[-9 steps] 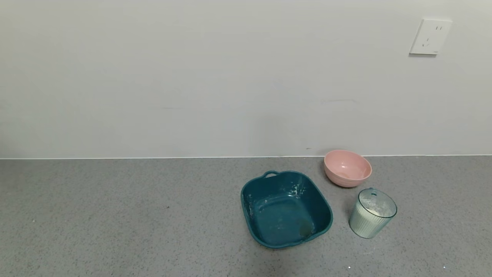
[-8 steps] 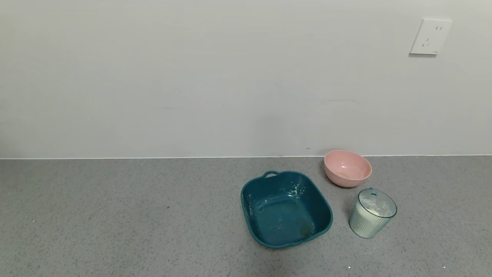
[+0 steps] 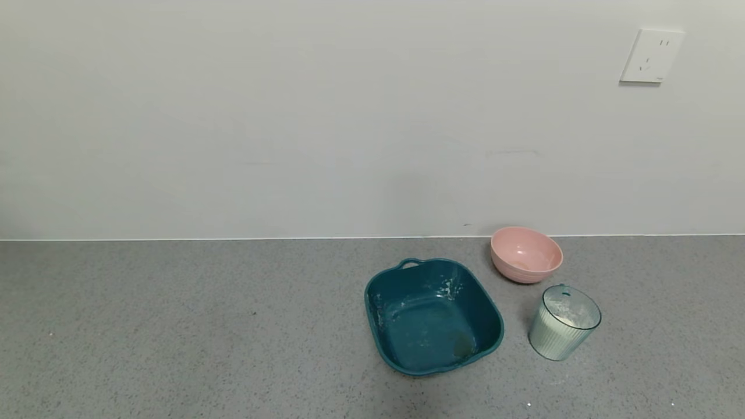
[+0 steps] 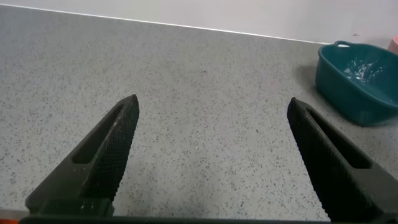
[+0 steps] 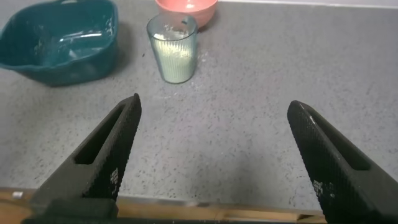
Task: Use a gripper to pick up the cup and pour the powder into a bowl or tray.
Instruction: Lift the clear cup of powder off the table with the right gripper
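Observation:
The pale blue-green ribbed cup [image 3: 563, 322] stands upright on the grey counter, right of the dark teal basin [image 3: 433, 343], with white powder [image 3: 567, 318] inside. It also shows in the right wrist view [image 5: 173, 48], with the basin [image 5: 59, 68] beside it. My right gripper [image 5: 212, 109] is open and empty, near the counter's front edge, well short of the cup. My left gripper [image 4: 212, 109] is open and empty over bare counter, with the basin [image 4: 354, 87] off to its side. Neither gripper shows in the head view.
A smaller pink bowl [image 3: 526, 254] stands behind the cup, near the wall; it also shows in the right wrist view [image 5: 186, 9]. The basin holds only powder smears. A wooden front edge [image 5: 186, 208] runs under my right gripper. A wall socket [image 3: 652, 56] is at upper right.

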